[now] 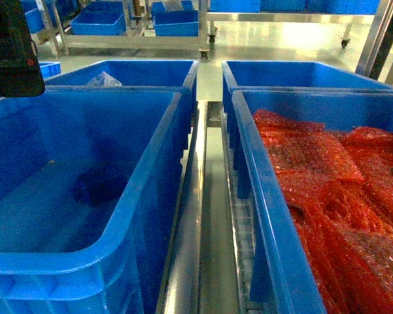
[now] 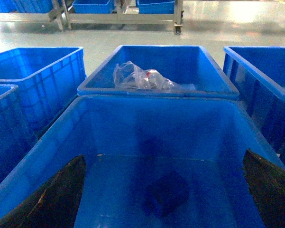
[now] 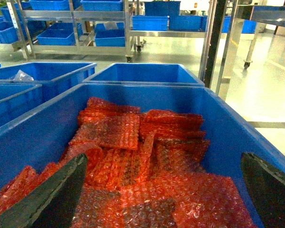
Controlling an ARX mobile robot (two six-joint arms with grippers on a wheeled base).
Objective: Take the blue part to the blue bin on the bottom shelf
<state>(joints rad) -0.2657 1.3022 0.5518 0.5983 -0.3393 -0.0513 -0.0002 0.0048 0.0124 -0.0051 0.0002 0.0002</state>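
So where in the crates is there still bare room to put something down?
The left crate has bare floor all around the small dark blue part, up to its walls. The right crate is crowded: red bubble-wrap bags cover its bottom. The crate behind the left one holds a clear plastic bag.

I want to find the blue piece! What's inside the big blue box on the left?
Just the blue part, lying on the blue bin's floor. Nothing else shows, though the near corners are hidden.

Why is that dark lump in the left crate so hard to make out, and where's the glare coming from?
Head view: the blue part is a soft, low-contrast smudge on the blue bin floor. Left wrist view: blue part still blurry. Right wrist view: bright glare off the floor.
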